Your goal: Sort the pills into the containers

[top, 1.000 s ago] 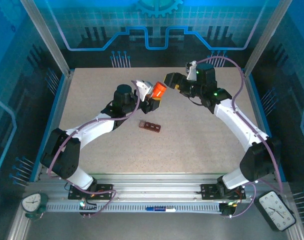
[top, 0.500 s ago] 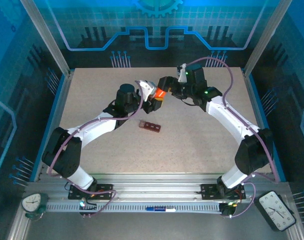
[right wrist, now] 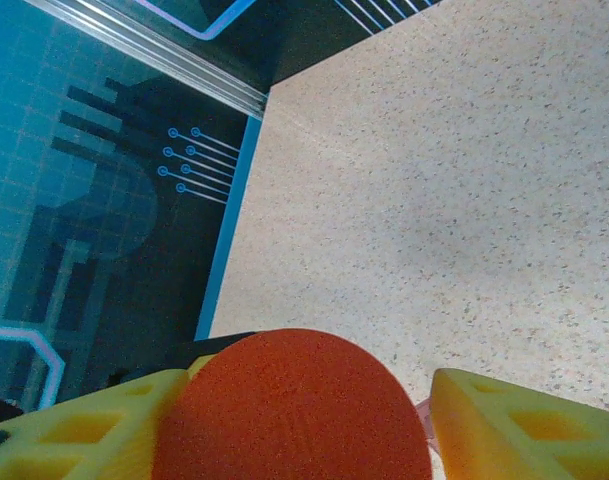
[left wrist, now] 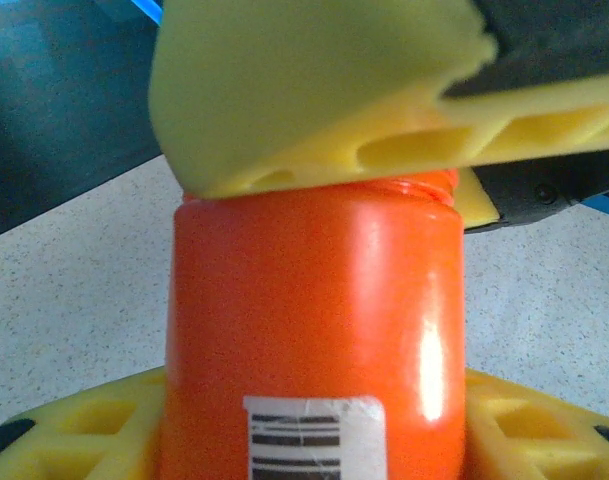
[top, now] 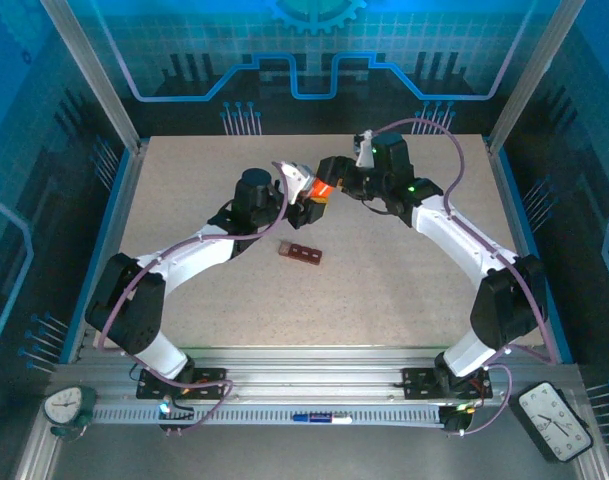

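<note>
**Two grippers meet at the orange bottle**

The left gripper (top: 309, 200) is closed on an orange bottle (left wrist: 314, 300). Its yellow fingers (left wrist: 74, 430) press on both sides of the bottle, low down by the white label with black bars. The jaws are about as wide apart as the bottle is. The bottle is up in the air over the far middle of the table (top: 404, 270).

The right gripper (top: 334, 175) reaches in from the right and meets the top end of the bottle. The round orange cap (right wrist: 289, 400) sits between its two yellow fingers (right wrist: 524, 420). One finger touches the cap. The other finger is just beside it, with a tiny bit of space showing. I cannot tell if this gripper has a real hold on the cap.

The containers (top: 301, 253) are a small dark red-brown strip of little boxes in a row. The strip lies flat on the table, a bit nearer than the two grippers and near the middle. Nothing is touching it. It is too small to see what is in the boxes.
</note>
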Robot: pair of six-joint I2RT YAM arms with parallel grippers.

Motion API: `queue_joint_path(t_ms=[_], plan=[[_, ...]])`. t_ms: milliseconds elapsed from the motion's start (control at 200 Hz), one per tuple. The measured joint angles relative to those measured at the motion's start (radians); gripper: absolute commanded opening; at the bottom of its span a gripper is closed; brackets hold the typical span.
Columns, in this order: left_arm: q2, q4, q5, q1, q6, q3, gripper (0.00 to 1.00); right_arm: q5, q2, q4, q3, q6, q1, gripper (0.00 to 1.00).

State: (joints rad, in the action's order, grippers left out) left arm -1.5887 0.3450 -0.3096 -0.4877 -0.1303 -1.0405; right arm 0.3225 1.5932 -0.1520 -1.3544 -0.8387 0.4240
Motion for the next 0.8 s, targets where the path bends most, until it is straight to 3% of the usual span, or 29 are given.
queue_joint_path(t_ms=[60,170,275,355,555,680,800], plan=[[0.000,0.000,0.000,0.000,0.000,0.000,0.10,0.003,-0.004,0.008,0.002,0.000,0.000,0.59],[0.000,0.001,0.000,0.000,0.000,0.000,0.10,0.003,-0.017,0.023,0.018,-0.004,-0.003,0.70],[0.000,0.001,0.000,0.000,0.000,0.000,0.09,0.004,-0.019,0.029,0.023,-0.010,-0.008,0.70],[0.000,0.002,0.000,0.000,0.000,0.000,0.10,0.007,-0.019,0.034,0.025,-0.011,-0.009,0.65],[0.000,0.001,0.001,0.000,0.001,0.000,0.09,0.025,-0.019,0.043,0.027,-0.009,-0.013,0.39],[0.000,0.002,0.003,0.000,0.005,0.000,0.09,0.040,-0.019,0.049,0.027,-0.005,-0.019,0.31],[0.000,0.009,-0.006,0.000,0.024,-0.001,0.09,0.118,-0.009,0.072,0.027,0.024,-0.044,0.31]])
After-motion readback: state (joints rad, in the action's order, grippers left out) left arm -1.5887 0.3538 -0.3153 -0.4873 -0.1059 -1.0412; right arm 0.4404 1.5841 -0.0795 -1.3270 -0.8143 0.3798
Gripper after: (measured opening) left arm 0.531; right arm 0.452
